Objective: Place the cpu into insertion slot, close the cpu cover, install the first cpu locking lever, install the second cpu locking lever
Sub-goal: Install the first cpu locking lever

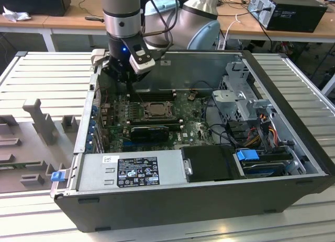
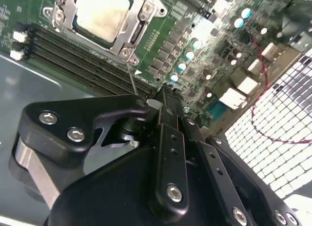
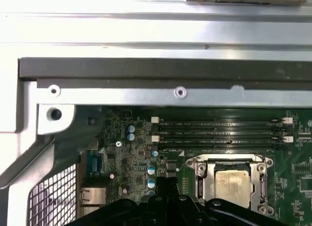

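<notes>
The cpu (image 2: 102, 13) shows its pale beige face inside the insertion slot (image 1: 153, 110) on the green motherboard. The cpu cover (image 3: 205, 183), a metal frame, lies down around the chip. From the cover's corner a thin wire locking lever (image 2: 131, 73) runs toward my gripper. My gripper (image 2: 168, 92) is shut, with its black tips low over the board just beside the lever's free end; whether they touch it cannot be told. In the exterior view the gripper (image 1: 129, 90) reaches into the open case beyond the socket's left corner. It also rises at the edge of the first wrist view (image 3: 165, 184).
Long black memory slots (image 3: 219, 131) lie between the socket and the case wall (image 3: 161, 70). A black graphics card (image 1: 149, 132), the power supply (image 1: 131, 169) and a drive cage (image 1: 241, 95) fill the case. A perforated rear panel (image 2: 273, 138) and a red cable (image 2: 263, 65) are close by.
</notes>
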You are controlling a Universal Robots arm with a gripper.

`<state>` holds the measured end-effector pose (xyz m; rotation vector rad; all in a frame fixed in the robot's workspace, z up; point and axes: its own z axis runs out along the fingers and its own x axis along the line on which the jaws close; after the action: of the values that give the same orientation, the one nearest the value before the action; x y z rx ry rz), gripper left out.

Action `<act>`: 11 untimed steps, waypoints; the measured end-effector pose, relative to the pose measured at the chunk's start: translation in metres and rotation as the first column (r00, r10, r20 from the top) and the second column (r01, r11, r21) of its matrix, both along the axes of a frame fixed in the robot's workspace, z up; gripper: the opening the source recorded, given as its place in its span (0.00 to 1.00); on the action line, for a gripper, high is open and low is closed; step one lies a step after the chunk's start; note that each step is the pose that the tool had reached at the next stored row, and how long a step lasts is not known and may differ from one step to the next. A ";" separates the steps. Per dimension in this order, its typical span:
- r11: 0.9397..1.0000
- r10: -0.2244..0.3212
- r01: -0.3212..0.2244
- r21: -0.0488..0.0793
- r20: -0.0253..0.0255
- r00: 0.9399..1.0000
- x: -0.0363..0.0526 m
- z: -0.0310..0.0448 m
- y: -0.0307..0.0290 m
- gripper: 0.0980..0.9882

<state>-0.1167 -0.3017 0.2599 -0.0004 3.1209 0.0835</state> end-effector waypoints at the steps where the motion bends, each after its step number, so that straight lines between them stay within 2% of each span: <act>1: 1.000 0.001 -0.001 0.000 0.000 1.000 0.0000 -0.0004 0.0030 0.01; 4: 1.000 0.005 -0.005 0.000 0.000 1.000 0.0000 -0.0013 0.0109 0.01; 7: 1.000 0.006 -0.006 0.000 0.000 1.000 0.0079 -0.0017 0.0129 0.01; 8: 1.000 0.006 -0.006 0.000 -0.001 1.000 0.0196 -0.0019 0.0130 0.01; 9: 1.000 0.007 -0.007 0.000 -0.001 1.000 0.0275 -0.0023 0.0130 0.01; 11: 1.000 0.008 -0.008 0.000 -0.002 1.000 0.0389 -0.0031 0.0130 0.01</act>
<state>-0.0778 -0.2886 0.2567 -0.0121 3.1228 0.0836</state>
